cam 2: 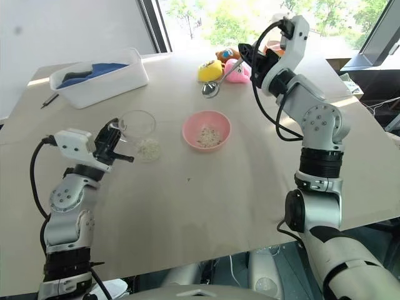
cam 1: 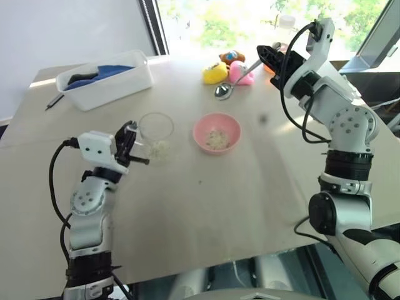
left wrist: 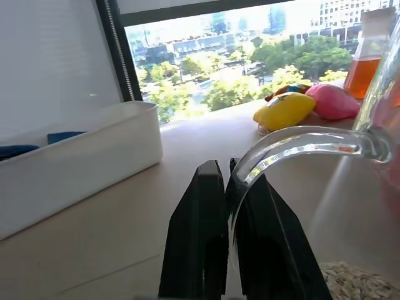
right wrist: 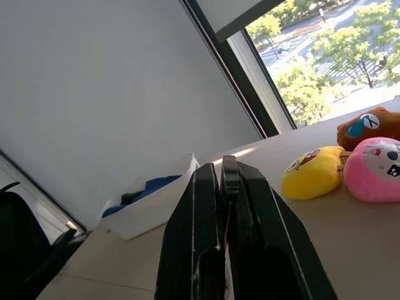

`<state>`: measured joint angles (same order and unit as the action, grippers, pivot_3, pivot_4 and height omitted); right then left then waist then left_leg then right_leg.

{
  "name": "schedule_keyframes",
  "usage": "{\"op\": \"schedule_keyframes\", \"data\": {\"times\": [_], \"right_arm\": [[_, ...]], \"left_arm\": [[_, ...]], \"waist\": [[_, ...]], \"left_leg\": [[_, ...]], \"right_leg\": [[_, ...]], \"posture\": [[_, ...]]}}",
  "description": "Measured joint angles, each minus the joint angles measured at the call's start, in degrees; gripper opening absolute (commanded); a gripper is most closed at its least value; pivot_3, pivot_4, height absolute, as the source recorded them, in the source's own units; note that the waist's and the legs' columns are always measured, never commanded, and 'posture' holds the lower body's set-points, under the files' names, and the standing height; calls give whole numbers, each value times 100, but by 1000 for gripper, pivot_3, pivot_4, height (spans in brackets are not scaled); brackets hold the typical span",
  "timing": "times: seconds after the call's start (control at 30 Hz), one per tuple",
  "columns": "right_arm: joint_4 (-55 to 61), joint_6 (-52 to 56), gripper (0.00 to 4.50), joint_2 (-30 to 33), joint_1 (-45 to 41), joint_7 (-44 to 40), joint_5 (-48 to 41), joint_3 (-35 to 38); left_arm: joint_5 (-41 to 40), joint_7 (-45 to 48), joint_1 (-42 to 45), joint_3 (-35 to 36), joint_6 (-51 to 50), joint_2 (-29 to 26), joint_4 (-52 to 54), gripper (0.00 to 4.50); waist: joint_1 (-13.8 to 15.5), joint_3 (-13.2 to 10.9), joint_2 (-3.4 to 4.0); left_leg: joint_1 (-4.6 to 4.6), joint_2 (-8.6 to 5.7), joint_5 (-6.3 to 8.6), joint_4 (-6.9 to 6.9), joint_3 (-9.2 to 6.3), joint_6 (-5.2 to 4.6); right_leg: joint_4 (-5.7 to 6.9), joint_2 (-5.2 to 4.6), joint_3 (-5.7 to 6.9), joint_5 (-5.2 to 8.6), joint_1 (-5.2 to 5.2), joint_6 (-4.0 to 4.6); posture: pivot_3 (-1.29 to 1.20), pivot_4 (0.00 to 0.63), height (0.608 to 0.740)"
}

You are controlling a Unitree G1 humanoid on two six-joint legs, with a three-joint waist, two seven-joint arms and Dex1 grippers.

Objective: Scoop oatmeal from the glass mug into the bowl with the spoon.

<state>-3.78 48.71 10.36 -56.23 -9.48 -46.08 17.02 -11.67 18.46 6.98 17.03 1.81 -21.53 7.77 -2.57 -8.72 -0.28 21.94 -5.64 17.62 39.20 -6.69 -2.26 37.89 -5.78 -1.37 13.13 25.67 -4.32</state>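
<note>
My left gripper [cam 1: 132,145] is shut on the curved handle [left wrist: 300,140] of the glass mug [cam 1: 156,127], at the table's left. Pale oatmeal [cam 1: 161,149] lies in the mug's lower part. Just right of the mug, the pink bowl [cam 1: 201,127] rests on the table with a small heap of oatmeal [cam 1: 217,139] inside. Farther back, my right gripper [cam 1: 267,57] is raised above the table and shut on the handle of the silver spoon [cam 1: 224,91]. The spoon slants down toward the left, its head hanging beyond the bowl. The spoon's handle [right wrist: 230,167] sits pinched between the black fingers.
A white tub [cam 1: 134,80] with a blue cloth stands at the back left, a dark pen [cam 1: 54,101] beside it. Yellow [cam 1: 214,74], pink [cam 1: 242,76] and orange plush toys lie at the back by the window, next to a flask of orange liquid [left wrist: 367,65].
</note>
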Motion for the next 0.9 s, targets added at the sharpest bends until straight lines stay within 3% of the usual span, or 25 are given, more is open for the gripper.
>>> {"op": "schedule_keyframes", "data": {"times": [0.3, 0.47, 0.9], "right_arm": [[509, 321, 0, -343, -207, 238, -551, -35], [915, 571, 0, -508, -194, 235, -739, -489], [1004, 325, 0, -374, 127, -321, 59, -1585]], "left_arm": [[1094, -1234, 333, -238, -102, 413, -336, 68], [1334, -1512, 590, -471, -157, 565, -500, 68], [1043, -921, 860, -649, 38, 525, -876, 68]], "waist": [[18, 0, 0], [10, 1, -1], [9, 2, -3]], "left_leg": [[2, -1, 0, 3, -5, 0], [4, -2, 0, 5, -6, 0], [4, -5, 0, 9, -8, 0]], "right_leg": [[2, 4, 6, 0, -1, 0], [2, 4, 7, 0, 0, 0], [3, 2, 9, 0, 0, 0]], "posture": [[0, 150, 740], [0, 150, 740], [0, 150, 740]]}}
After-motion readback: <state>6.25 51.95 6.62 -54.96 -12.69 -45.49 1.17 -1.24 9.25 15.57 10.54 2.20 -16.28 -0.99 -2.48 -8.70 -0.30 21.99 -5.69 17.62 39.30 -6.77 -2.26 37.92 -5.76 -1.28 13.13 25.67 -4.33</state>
